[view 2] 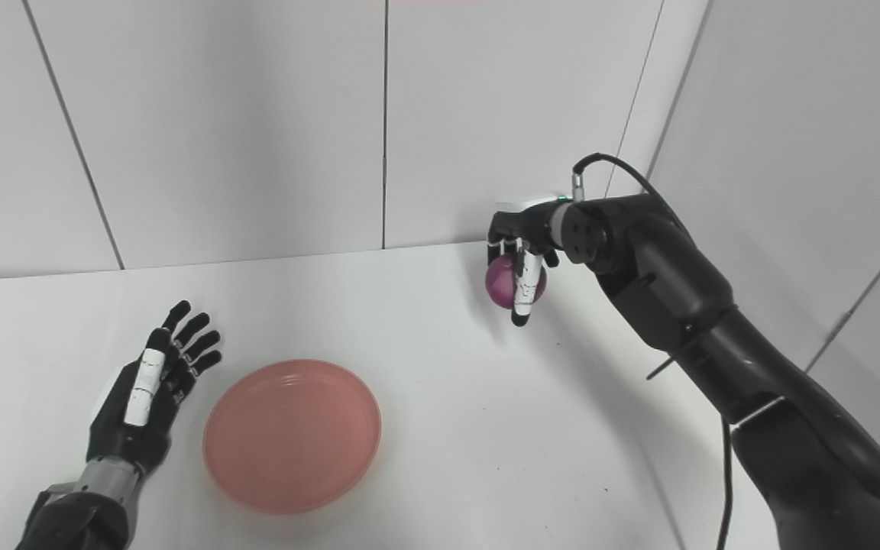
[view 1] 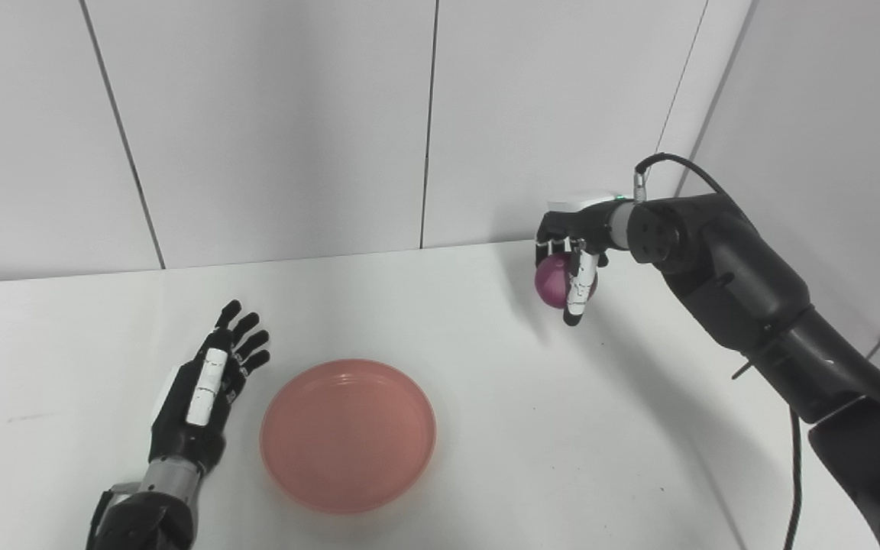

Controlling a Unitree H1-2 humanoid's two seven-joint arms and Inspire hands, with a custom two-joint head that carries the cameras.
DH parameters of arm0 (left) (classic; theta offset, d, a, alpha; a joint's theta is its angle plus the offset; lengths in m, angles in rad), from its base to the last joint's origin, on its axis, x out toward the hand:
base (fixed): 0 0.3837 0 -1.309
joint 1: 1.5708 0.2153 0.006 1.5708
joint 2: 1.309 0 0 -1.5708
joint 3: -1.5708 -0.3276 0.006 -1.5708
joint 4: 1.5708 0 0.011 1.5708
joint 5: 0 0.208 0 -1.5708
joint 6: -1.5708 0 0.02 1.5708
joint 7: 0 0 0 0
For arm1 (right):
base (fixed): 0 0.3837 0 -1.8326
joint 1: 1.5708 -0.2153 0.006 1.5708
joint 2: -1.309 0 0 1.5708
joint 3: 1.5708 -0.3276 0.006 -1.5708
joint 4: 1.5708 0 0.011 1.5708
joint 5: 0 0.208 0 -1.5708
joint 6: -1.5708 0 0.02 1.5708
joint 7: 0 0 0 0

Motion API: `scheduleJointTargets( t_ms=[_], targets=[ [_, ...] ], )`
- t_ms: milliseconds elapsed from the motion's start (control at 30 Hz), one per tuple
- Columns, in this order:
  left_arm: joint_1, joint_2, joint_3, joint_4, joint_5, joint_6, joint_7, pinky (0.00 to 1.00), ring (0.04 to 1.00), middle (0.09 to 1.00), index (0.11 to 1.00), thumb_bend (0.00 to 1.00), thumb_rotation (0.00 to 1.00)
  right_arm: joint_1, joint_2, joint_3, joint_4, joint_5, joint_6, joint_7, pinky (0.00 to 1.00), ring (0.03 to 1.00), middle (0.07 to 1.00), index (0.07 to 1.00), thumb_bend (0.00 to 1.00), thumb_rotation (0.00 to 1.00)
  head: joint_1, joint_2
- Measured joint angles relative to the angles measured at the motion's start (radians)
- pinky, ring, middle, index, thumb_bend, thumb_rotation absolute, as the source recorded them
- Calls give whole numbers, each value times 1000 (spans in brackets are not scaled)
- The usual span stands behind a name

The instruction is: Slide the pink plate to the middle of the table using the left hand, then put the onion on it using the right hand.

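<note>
The pink plate point(view 1: 348, 433) lies flat and empty on the white table point(view 1: 486, 428), near the front, left of the middle. My left hand point(view 1: 207, 386) is open with its fingers spread, held above the table just left of the plate and not touching it. My right hand point(view 1: 574, 263) is at the far right, near the back wall, with its fingers closed around the purple onion point(view 1: 551, 281). The onion is held a little above the tabletop. In the right eye view the onion point(view 2: 499, 283) shows in the same grasp.
White wall panels stand behind the table and on its right side. The right arm point(view 1: 753, 305) stretches across the table's right part, with a black cable looping over the wrist.
</note>
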Motion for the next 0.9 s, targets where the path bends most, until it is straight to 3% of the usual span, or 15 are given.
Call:
scheduleJointTargets(
  t_ms=[33,67,100,300,433,700,900],
  targets=[
    [1,-2,0,-1,0,0,0,879,898,939,946,836,811,0,1,0,-12,0,0,1,224,305,475,500,529,3,2,0],
    [1,-3,0,-1,0,1,0,873,897,940,942,833,809,0,1,0,-24,-1,-1,1,369,382,482,500,529,4,6,0],
    [2,-5,0,-3,0,2,0,871,897,940,941,833,809,0,3,0,-39,-6,-1,2,419,408,485,500,529,4,6,0],
    [4,-11,1,-6,2,2,7,913,902,948,954,833,795,-17,47,6,-107,-5,-18,7,367,464,479,509,529,5,49,-3],
    [3,-20,1,-6,2,2,10,921,900,949,956,827,793,-21,98,10,-160,2,-65,4,338,420,454,530,526,4,83,-6],
    [4,-41,-9,-8,25,0,35,915,908,963,965,763,846,-20,208,38,-247,14,-79,15,314,385,458,509,529,4,150,-17],
    [17,-63,-27,-25,51,-1,56,906,913,960,975,755,863,-19,267,64,-262,15,-85,25,389,449,461,523,527,4,210,-20]
  ],
)
